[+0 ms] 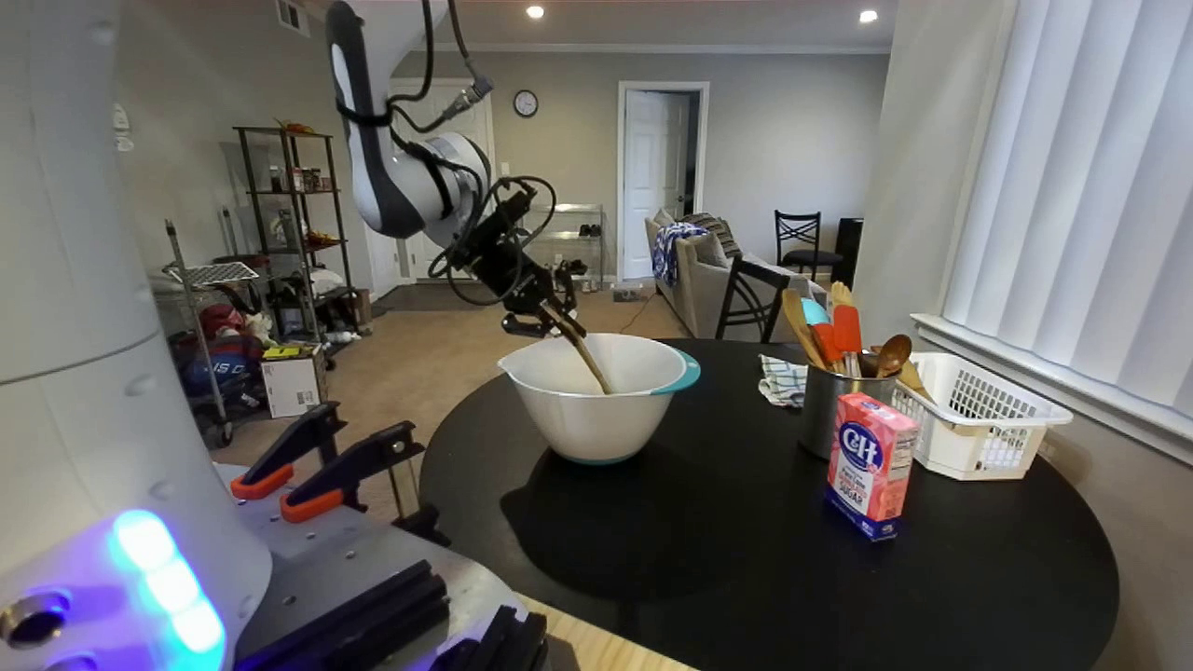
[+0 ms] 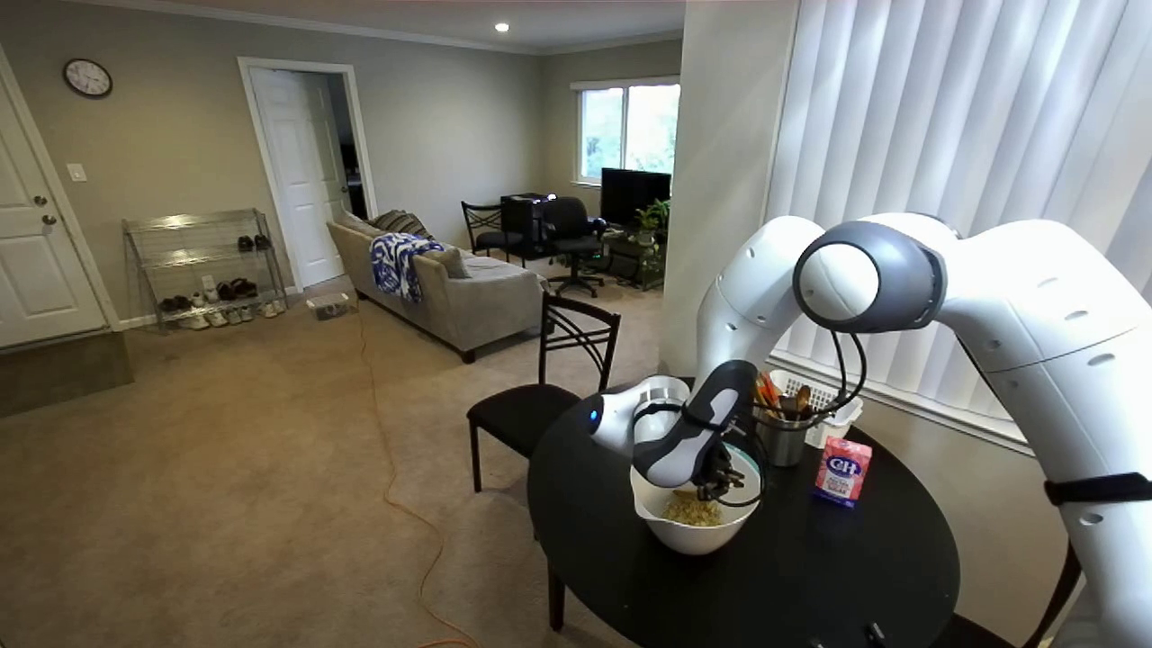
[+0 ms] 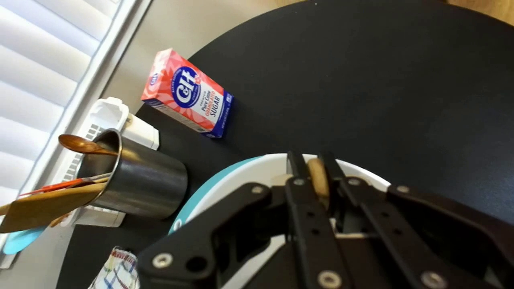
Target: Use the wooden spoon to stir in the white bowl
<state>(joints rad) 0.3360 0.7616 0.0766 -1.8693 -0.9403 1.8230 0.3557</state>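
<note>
My fingers [image 3: 297, 166] grip the spoon [image 1: 587, 359]; sweeping hard could shove the bowl [image 1: 596, 421] right, toward the sugar box [image 1: 871, 466].

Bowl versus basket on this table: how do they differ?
The bowl is round; the basket is rectangular. The bowl's walls look solid, while the basket's are perforated. The bowl's rim has teal trim; the basket's rim is plain white. Both are mainly white, open-topped and standing on the table.
</note>
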